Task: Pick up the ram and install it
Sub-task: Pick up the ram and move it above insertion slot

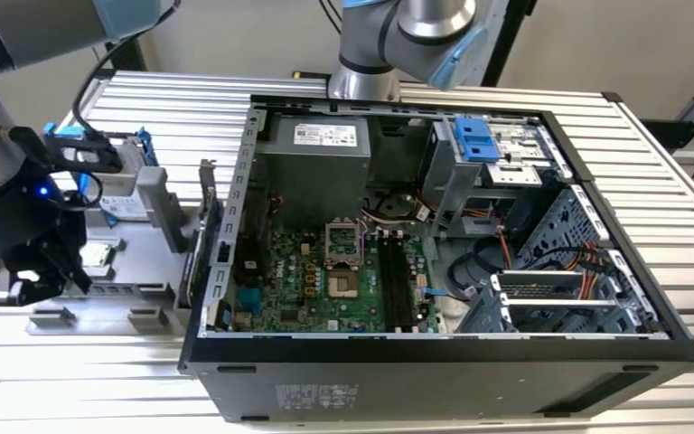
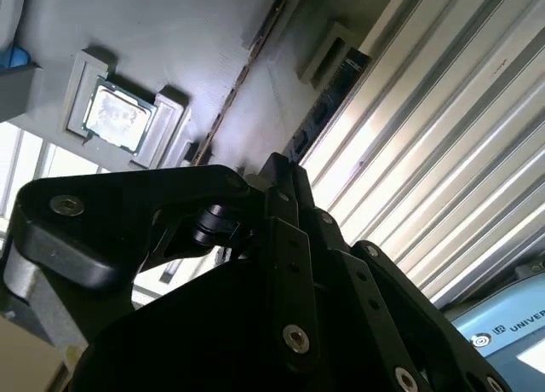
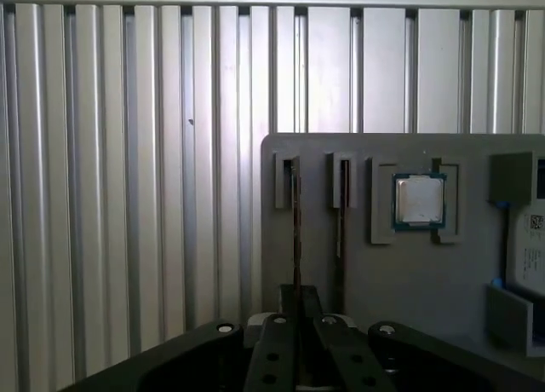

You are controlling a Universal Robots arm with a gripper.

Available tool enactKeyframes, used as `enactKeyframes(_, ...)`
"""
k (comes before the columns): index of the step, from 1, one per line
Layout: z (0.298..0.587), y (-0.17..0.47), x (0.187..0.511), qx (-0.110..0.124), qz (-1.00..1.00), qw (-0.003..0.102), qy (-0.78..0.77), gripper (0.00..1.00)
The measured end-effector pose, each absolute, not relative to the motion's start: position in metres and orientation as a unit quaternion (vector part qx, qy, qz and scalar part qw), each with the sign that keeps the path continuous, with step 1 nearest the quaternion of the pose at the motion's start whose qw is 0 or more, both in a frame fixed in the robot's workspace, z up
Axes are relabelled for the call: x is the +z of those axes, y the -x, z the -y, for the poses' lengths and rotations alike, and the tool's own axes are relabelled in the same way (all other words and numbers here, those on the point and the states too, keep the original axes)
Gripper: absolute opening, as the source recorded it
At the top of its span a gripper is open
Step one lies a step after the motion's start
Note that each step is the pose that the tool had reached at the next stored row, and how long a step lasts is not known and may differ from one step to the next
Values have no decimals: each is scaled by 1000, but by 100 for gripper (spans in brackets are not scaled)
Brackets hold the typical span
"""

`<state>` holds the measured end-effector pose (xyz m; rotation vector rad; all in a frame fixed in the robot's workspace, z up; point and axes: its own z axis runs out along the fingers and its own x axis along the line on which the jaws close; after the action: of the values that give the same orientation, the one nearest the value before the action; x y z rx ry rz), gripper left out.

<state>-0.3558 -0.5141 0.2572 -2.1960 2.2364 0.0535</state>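
My pincer (image 3: 300, 300) sits low over the grey tray (image 3: 383, 273), which lies on the ridged metal surface (image 3: 128, 196) just beside the open computer case (image 1: 444, 353). In both wrist views its fingers are drawn together on the near end of the ram (image 3: 295, 221), a thin dark stick seen edge-on, and I judge that they are pinching it. The ram's far end is clear of its holder on the tray, so it has been lifted out. A second thin stick (image 3: 342, 209) stands in the neighbouring holder, and the square silver chip (image 3: 418, 199) lies in its own pocket further along. Inside the case, the black memory slots (image 1: 392, 276) look empty. By my reckoning the grasp and the lift are made, while the carry and the seating are left to do.
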Motion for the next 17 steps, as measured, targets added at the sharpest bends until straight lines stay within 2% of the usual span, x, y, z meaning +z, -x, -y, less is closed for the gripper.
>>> enactKeyframes(17,514,356,292,17,-713,3,701,0)
